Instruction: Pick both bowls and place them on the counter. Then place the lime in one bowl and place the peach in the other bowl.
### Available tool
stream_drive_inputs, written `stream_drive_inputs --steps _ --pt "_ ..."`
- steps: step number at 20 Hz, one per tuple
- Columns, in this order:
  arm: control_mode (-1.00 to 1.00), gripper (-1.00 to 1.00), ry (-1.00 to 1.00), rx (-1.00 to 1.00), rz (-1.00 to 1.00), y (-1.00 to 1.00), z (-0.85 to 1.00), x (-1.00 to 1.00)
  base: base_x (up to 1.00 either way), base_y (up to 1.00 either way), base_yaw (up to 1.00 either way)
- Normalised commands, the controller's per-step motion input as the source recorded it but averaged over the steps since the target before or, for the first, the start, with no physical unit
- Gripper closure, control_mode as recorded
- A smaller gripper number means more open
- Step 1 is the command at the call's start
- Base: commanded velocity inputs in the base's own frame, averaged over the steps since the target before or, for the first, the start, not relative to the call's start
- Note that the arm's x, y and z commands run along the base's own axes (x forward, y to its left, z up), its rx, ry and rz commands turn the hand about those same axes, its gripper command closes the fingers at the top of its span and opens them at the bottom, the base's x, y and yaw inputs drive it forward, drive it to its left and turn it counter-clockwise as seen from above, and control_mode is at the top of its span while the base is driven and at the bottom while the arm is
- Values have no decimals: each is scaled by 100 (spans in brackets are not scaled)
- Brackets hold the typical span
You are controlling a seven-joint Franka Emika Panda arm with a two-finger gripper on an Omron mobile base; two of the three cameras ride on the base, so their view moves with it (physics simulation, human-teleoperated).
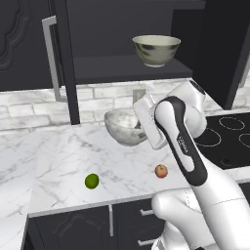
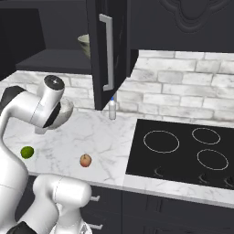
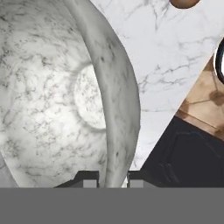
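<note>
Above the bench (image 1: 63, 161), the claw (image 3: 112, 178) pinches the marbled bowl's (image 1: 122, 126) rim; lime (image 1: 92, 181) and peach (image 1: 161, 171) lie nearer.

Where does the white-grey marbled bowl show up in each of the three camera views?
Left base view: the white-grey marbled bowl is at centre, tilted, just left of the white arm.
Right base view: its rim peeks out at left, behind the arm's wrist.
Hand view: it takes up the left half, its wall between the dark fingertips.
Shared landmark: the small reddish-orange peach on the white marble counter.
</note>
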Motion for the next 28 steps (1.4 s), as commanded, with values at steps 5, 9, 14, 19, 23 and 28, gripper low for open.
stream_drive_inputs --steps 5,9,14,19,23,28 --pt "-100 100 -8 -6 0 24 -37 39 0 0 0" --pt "-100 100 -2 -2 2 5 -18 49 0 0 0" --pt "-100 100 2 0 5 9 -26 37 0 0 0" --pt "-100 100 2 0 6 18 -39 26 0 0 0" --pt "-100 100 0 0 3 4 -45 28 0 0 0" --pt "-100 100 0 0 0 5 -41 33 0 0 0"
